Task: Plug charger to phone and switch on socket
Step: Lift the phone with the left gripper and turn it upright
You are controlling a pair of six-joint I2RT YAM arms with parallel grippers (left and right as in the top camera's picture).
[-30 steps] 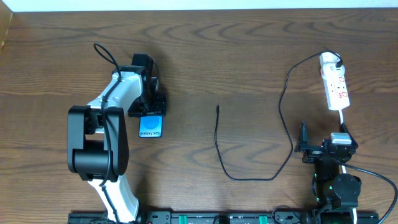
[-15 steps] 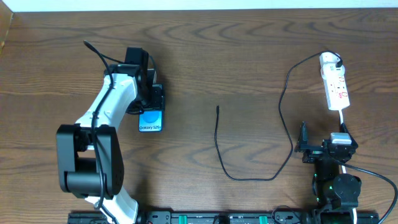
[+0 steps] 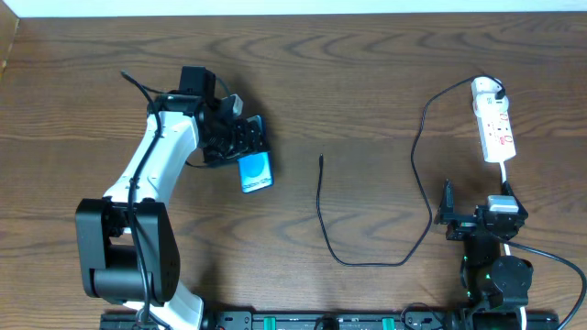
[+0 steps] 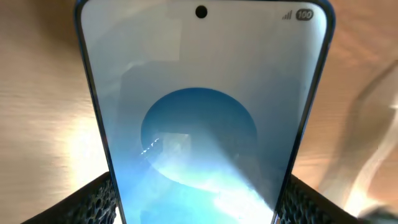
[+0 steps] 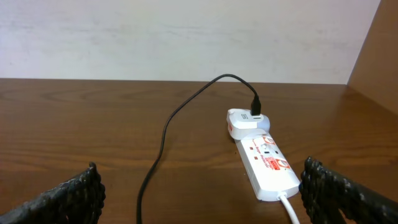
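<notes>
Phone (image 3: 256,171): clamped in left gripper (image 3: 246,152), held crosswise at its fingertips, blue screen up. Wrist view: punch-hole end of phone (image 4: 205,124) at top of frame, black fingers (image 4: 99,202) pressed on both long edges lower in frame. Lifted off the wood

Table (image 3: 367,73): dark brown wood grain, under everything

Left arm (image 3: 151,183): white and black, stretched away from its base, wrist turned toward the right gripper's side

Right gripper (image 3: 454,218): close to its own base, well apart from left gripper. Wrist view: fingers (image 5: 81,193) at opposite edges of frame, spread wide, socket, adapter and cable seen between

Socket (image 3: 495,128): white strip with red marks, flat on table ahead of right gripper and slightly to its right, untouched. White adapter (image 5: 245,121) seated at the end farthest from that gripper

Charger (image 3: 319,194): thin black cable plugged into adapter, arching over to the left of right gripper, passing back beside it, then looping across table toward left gripper's side

Plug tip (image 3: 321,159): free end of cable, lying on table between the two grippers, nearer the left one, to the right of the held phone, apart from it, not inserted
</notes>
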